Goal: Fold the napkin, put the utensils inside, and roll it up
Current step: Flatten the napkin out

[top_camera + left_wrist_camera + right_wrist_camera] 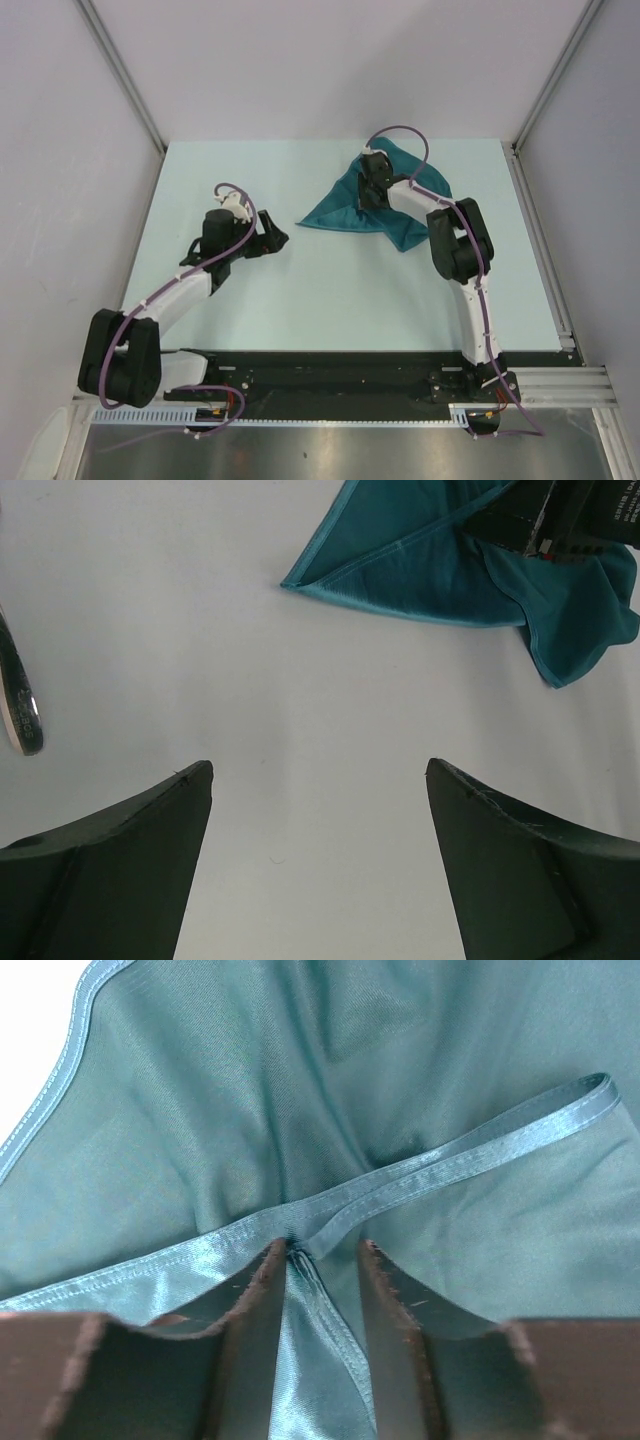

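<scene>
**On the far right of the tabletop, napkin between the closing right jaws**

Across the whole view from above stretches the pale tabletop (330, 300), which carries everything. The left arm (170, 295) reaches from the near left corner toward the middle. The right arm (455, 240) rises from the near right and bends over toward the far right. The napkin (335, 212) lies crumpled in a rough triangle at the far right of centre. One pointed corner stretches left, and part of the cloth is hidden under the right arm. The right jaws are down in the cloth, part open and closing around a raised fold where the glossy hem (480, 1145) crosses, and teal fabric fills the gap between them. The left jaws stand released, wide apart and holding nothing. They hang over the tabletop, apart from the napkin's pointed corner.
</scene>
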### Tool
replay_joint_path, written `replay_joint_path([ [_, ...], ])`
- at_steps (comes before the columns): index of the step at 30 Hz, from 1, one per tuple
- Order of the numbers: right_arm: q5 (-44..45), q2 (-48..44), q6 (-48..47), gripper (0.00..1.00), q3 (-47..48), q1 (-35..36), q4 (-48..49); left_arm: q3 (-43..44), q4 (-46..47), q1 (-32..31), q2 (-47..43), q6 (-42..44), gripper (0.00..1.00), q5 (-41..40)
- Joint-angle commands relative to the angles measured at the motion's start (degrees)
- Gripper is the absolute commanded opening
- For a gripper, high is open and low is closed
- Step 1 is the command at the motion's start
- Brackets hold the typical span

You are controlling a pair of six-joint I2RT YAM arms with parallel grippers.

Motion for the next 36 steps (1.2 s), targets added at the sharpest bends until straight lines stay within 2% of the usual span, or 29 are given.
replay_joint_path([
  [1,-0.3,0.5,-0.1,0.33,1.8,-0.1,0.6,0.4,2.0,-0.1,1.2,-0.5,0.92,0.8],
  [2,-0.3,0.3,-0.2,0.28,1.6,-0.1,0.9,0.8,2.1,-0.1,1.4,-0.5,0.91,0.9],
  [4,0.1,-0.9,-0.6,0.23,1.0,0.2,1.3,1.3,2.0,-0.1,3.2,-0.4,0.88,-0.2],
  [6,0.3,-1.7,-0.8,0.18,0.5,0.5,1.6,2.8,1.9,-0.2,5.0,-0.3,0.79,-0.4],
  [13,1.6,-9.3,-1.6,0.14,-3.4,1.2,2.7,11.5,0.7,-0.5,17.7,-1.0,0.71,1.3],
  [26,2.6,-22.8,-1.9,0.12,-16.5,1.9,3.4,19.6,7.8,-2.8,32.6,-8.5,0.65,6.4],
  [36,4.6,-36.4,-2.0,0.04,-25.6,2.4,2.5,20.9,7.3,-3.3,35.5,-9.7,0.64,-0.4],
])
